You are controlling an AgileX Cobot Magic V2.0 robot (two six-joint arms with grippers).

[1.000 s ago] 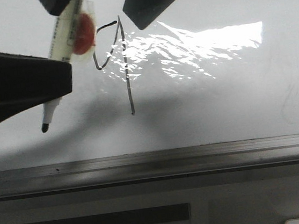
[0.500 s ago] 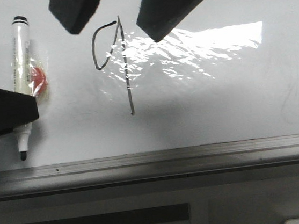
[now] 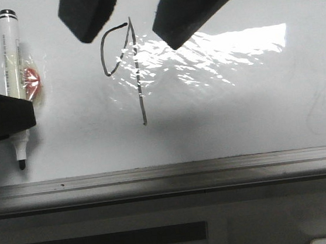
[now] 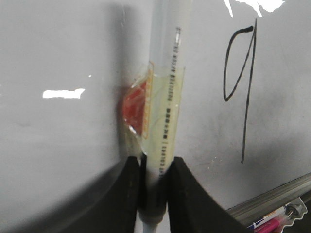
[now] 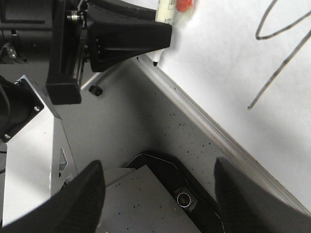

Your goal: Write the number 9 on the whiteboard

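Whiteboard (image 3: 255,105) before us carries the number 9 (image 3: 127,67), drawn left of the bright glare. Our left gripper (image 4: 154,184) is clamped on a marker (image 3: 12,74), tip toward the grey rail (image 3: 215,169). Our right gripper (image 5: 158,194) has its fingers spread wide, holding nothing.

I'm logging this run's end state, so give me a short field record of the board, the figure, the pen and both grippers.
whiteboard: glossy, glare patch, grey rail along near edge
number 9: drawn, open loop joined to long stem
marker: uncapped, tip toward rail, left of the figure
left gripper: shut on marker barrel
right gripper: open, holding nothing
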